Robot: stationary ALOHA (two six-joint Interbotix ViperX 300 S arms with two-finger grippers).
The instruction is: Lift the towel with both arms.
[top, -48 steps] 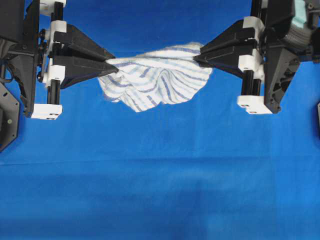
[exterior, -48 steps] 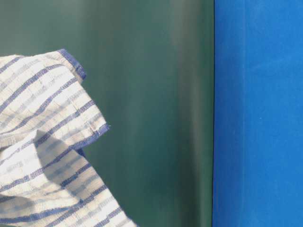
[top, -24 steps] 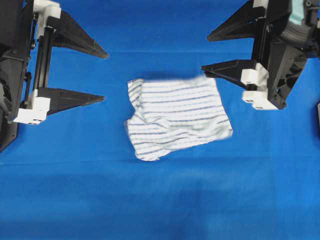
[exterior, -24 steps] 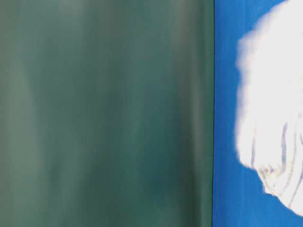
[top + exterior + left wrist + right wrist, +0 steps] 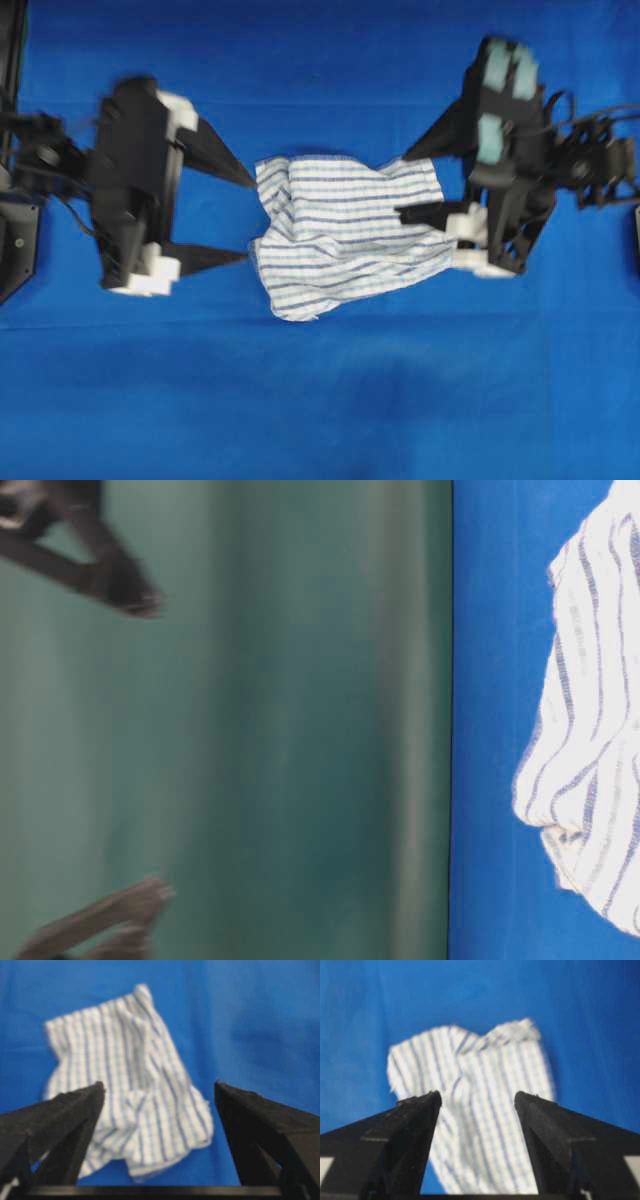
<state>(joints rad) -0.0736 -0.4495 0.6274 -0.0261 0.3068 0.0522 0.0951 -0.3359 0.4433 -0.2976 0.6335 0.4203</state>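
The small white towel with thin blue-grey stripes (image 5: 345, 235) lies crumpled and flat on the plain blue table cloth (image 5: 320, 400), right in the middle between the two arms, and nothing is holding it. On the left, the black left gripper (image 5: 248, 220) with its pointed wedge fingers is spread wide; one tip sits near the towel's upper left corner, the other near its lower left edge, and whether either tip touches the fabric I cannot tell through the blur. From the left wrist camera the two dark fingers (image 5: 60, 1120) frame the towel (image 5: 135, 1085), and open blue cloth shows between them and the fabric's far side.

Over on the right, the black right gripper (image 5: 403, 186) with white plastic brackets is also gaping wide. Its lower finger looks to overlap the towel's right edge in the overhead view, the upper one sits by the top right corner. The right wrist camera shows both fingers (image 5: 415, 1130) set apart, with the striped cloth (image 5: 480, 1110) lying beyond and between them.

At table level, the towel (image 5: 595, 740) rests on the blue surface, dark green backdrop (image 5: 300, 730) behind, and blurred black fingertips (image 5: 125, 590) hang clear of it.
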